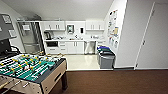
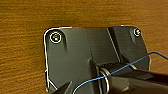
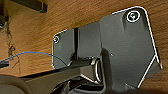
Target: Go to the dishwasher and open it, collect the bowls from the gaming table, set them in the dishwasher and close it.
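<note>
left wrist view: dark robot plate over brown wood-grain floor point(image 2: 22, 30), a thin blue cable point(image 2: 130, 65) crossing the plate. whether the left gripper is open or closed, and whether it holds anything, cannot be told. right wrist view: the same arrangement over the same floor; the right gripper's opening and hold likewise cannot be told.

head view, moving outward: green-field table-football table with rods and pale wooden sides point(image 1: 51, 80) stands close at lower left on the brown floor. small objects sit along its far edge, too blurred to identify. beyond, a pale-floored kitchenette: brushed silver dishwasher front point(image 1: 89, 47) under the white counter point(image 1: 72, 40), its door shut, flanked by white cabinet doors point(image 1: 75, 47). grey waste bins with blue and dark lids point(image 1: 106, 58) stand against the right wall, near the dishwasher.
</note>
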